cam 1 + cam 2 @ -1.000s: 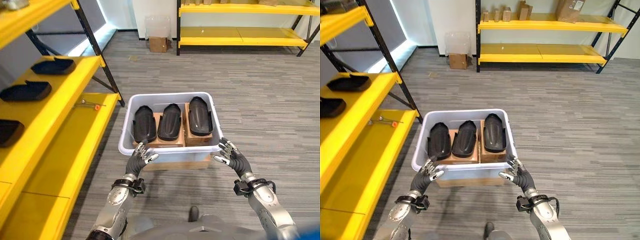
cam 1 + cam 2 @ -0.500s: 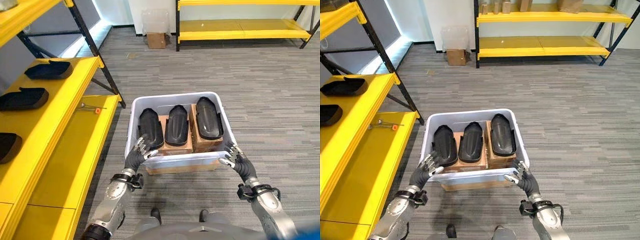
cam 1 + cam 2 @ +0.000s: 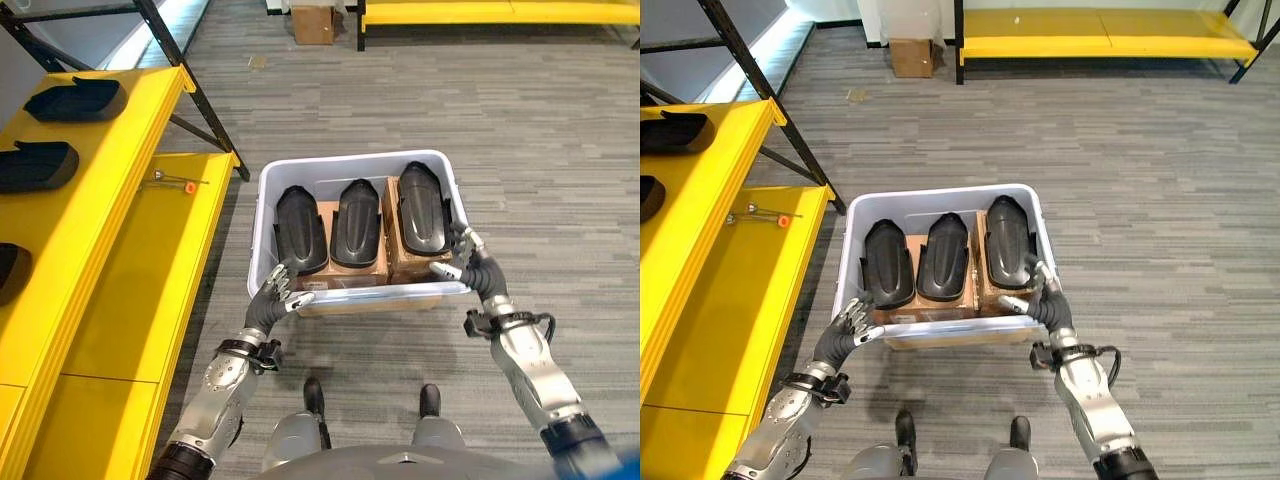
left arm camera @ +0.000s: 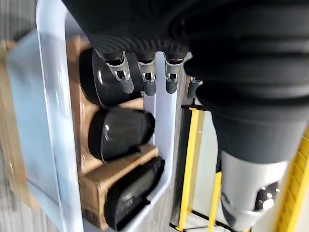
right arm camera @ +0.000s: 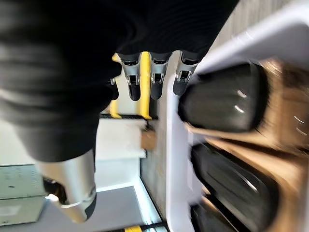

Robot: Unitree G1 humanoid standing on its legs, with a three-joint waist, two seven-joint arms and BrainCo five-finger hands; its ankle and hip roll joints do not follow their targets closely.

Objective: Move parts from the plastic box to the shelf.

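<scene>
The box (image 3: pixel 357 165) sits on the floor beside the yellow shelf (image 3: pixel 130 300), with three black parts (image 3: pixel 357 222) laid side by side on cardboard inside. The left hand (image 3: pixel 272 297) at the near left corner and the right hand (image 3: pixel 462 262) at the right rim are held with fingers relaxed and nothing gripped. The reach is judged to be in hand; next, fingers must be closed round a part so it can be lifted out.

Cardboard boxes (image 3: pixel 345 270) mostly hidden under parts (image 3: pixel 357 222), shelf (image 3: pixel 60 260) cut by frame edge, small tool (image 3: pixel 172 182) unidentifiable

Storeroom or warehouse bay.
Yellow shelves (image 3: pixel 120 250) on black frames, grey floor (image 3: pixel 560 150), carton (image 3: pixel 908 55) against far wall.
</scene>
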